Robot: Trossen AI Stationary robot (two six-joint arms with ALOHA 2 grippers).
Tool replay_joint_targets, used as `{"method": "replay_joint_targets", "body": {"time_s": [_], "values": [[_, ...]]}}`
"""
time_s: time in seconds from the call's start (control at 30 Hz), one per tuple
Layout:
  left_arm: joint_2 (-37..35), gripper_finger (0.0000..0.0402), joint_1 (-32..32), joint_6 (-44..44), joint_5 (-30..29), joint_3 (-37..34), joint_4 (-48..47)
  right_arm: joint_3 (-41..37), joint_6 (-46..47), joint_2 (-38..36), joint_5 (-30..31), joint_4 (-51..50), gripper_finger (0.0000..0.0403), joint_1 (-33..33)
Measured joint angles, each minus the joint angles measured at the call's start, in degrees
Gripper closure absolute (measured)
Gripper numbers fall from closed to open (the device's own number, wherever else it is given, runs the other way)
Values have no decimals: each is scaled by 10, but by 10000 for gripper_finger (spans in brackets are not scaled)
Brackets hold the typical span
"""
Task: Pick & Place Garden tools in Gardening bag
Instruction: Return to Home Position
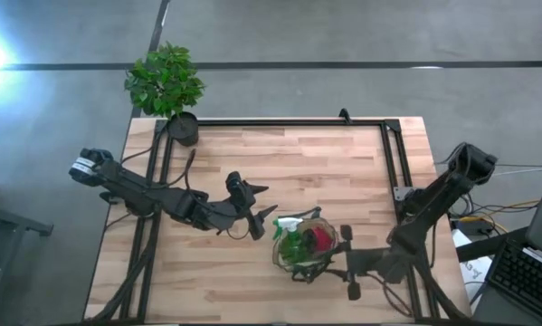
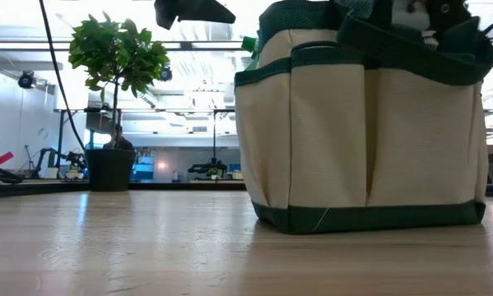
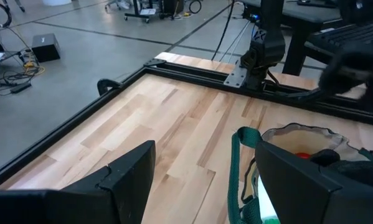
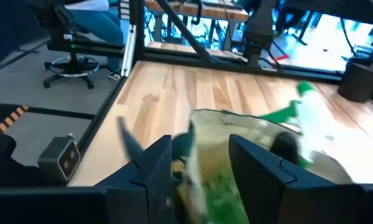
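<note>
— Bag (image 1: 299, 272) from overhead: on the table (image 1: 280, 158), front half, toward the right, and stuffed. A bottle (image 1: 287, 225) and a red item (image 1: 321, 237) poke up out of it.
— And the arms?
— Left gripper (image 1: 263, 204) is just beside the bag on the left, fingers spread, nothing in them. Right gripper (image 1: 345, 263) is close on the other side, only partly open, and empty.
— Level with the table?
— Bag (image 2: 361, 123) fills the view, upright, flat on its base. It's well apart from the plant (image 2: 118, 57) in its pot (image 2: 110, 168) at the far corner.
— Left wrist?
— Fingers (image 3: 129, 182) far apart, bare wood between them. The bag's rim and a green handle (image 3: 233, 168) lie just ahead.
— Right wrist?
— A gap between those fingers (image 4: 261, 171) too. The bag (image 4: 242, 127) is right ahead with the bottle (image 4: 311, 112) sticking out. Nothing gripped, as far as I can tell.
— If it had to be moved?
— I'd judge it soft cloth weighed down by its contents, so the walls would buckle in a pinch. Take a looped handle or the trimmed rim, and lift slowly so nothing tips out.
</note>
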Motion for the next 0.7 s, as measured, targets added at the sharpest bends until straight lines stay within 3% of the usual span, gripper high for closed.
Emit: {"method": "replay_joint_targets", "body": {"time_s": [0.17,0.27,0.43,0.57,0.7], "values": [[-14,128,-4,39,15,0,-17,0,42,-86,0,-116,265,0],[-32,155,-5,53,32,0,-40,-1,61,-148,-8,-187,284,0],[-58,264,-6,82,35,-11,-99,-4,62,-239,-19,-278,342,-1],[-89,373,-6,128,63,-57,-69,-22,59,-299,-16,-314,388,-1],[-148,390,-6,212,162,-152,86,-60,29,-357,-16,-292,394,-2]]}}
